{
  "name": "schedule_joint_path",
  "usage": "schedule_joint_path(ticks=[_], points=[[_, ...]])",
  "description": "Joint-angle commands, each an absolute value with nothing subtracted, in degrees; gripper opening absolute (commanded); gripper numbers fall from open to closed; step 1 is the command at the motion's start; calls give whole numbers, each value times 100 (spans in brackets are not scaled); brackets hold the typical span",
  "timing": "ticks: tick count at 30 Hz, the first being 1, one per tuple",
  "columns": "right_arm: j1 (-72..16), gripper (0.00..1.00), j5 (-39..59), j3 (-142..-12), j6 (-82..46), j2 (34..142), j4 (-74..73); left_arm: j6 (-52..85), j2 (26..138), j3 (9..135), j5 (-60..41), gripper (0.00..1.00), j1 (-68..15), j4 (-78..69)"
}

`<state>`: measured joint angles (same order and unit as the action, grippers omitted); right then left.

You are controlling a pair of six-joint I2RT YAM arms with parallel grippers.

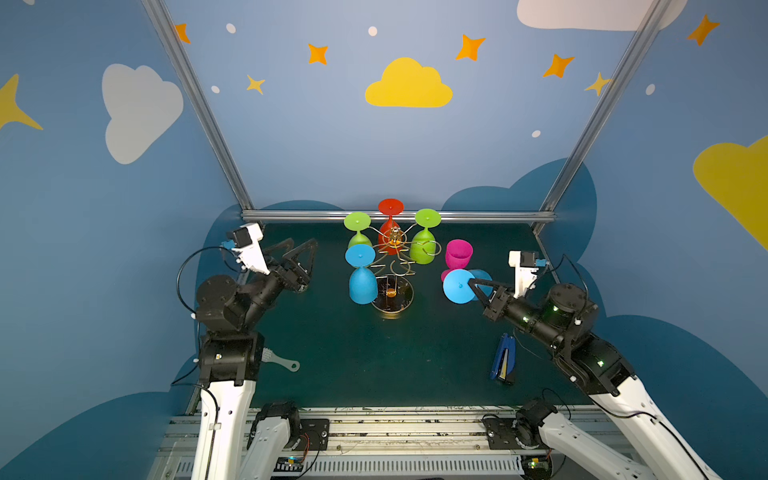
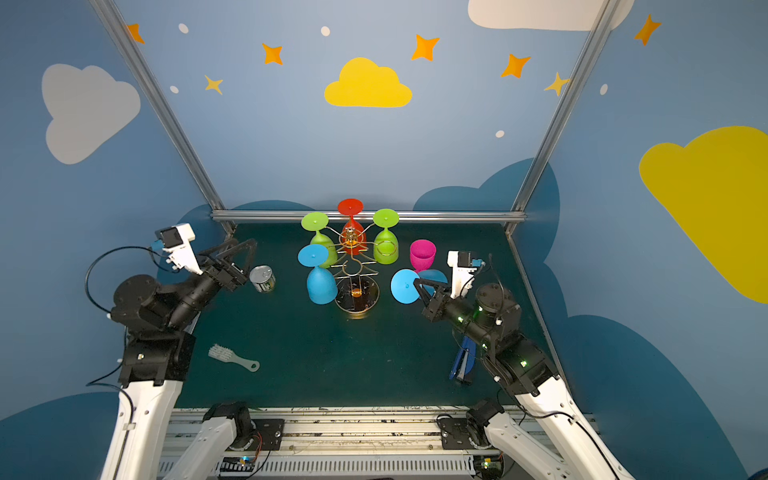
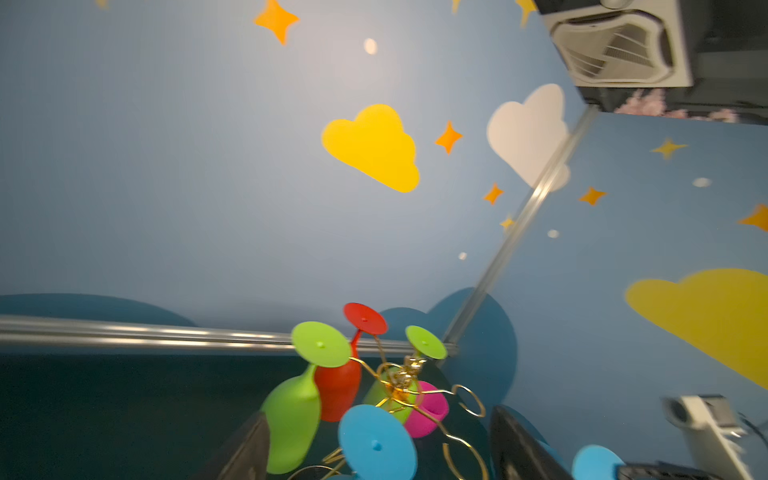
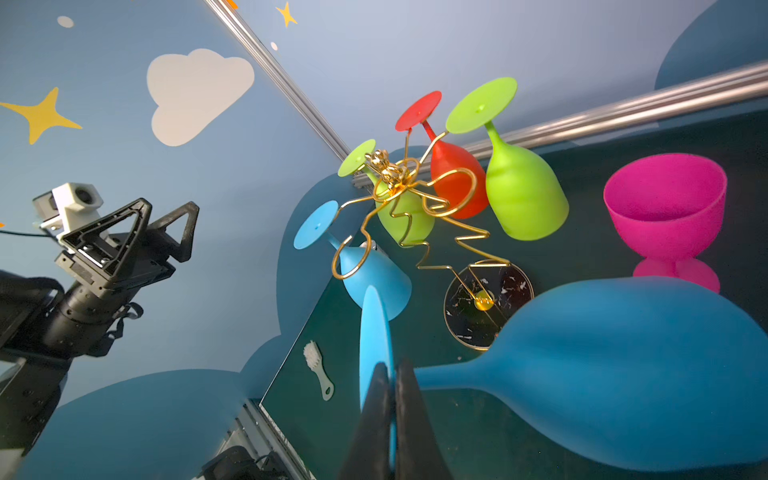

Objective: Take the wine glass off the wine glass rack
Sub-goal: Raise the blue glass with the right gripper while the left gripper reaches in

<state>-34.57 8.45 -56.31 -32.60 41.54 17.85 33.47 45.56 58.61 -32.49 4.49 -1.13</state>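
Note:
The gold wire wine glass rack (image 1: 392, 249) stands mid-table on its round base (image 1: 392, 299). A blue wine glass (image 1: 361, 282), two green ones (image 1: 358, 232) (image 1: 424, 245) and a red one (image 1: 390, 226) hang upside down from its arms. To the right of the rack, my right gripper (image 1: 471, 282) (image 4: 392, 370) is shut on the foot rim of another blue wine glass (image 4: 623, 374), which lies sideways, free of the rack. My left gripper (image 1: 301, 257) (image 3: 378, 411) hangs open left of the rack, with nothing in it.
A pink wine glass (image 1: 458, 254) stands upright just behind the held glass. A tin can (image 2: 262, 278) sits by the left gripper. Near the front lie a white brush (image 1: 282, 361) and a blue stapler (image 1: 503, 357). An aluminium rail (image 1: 395, 216) borders the back.

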Motion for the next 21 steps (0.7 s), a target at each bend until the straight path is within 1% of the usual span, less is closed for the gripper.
schedule_joint_path(ticks=[1, 3, 6, 12, 21], points=[[-3434, 0, 961, -6147, -2555, 4132, 1664, 4373, 5015, 6140, -5305, 77, 420, -841], [-3431, 0, 1302, -6387, -2354, 4225, 1574, 4698, 5230, 6241, -5711, 76, 289, -1257], [-3438, 0, 1854, -6800, -2127, 4498, 1607, 4428, 5488, 6546, -5902, 74, -94, -993], [-3497, 0, 2413, -7221, -2119, 5008, 1321, 3698, 5911, 7003, -5781, 73, -1089, -426], [-3806, 0, 2842, -7485, -2346, 5627, 745, 3633, 6343, 7110, -5512, 72, -1865, -611]])
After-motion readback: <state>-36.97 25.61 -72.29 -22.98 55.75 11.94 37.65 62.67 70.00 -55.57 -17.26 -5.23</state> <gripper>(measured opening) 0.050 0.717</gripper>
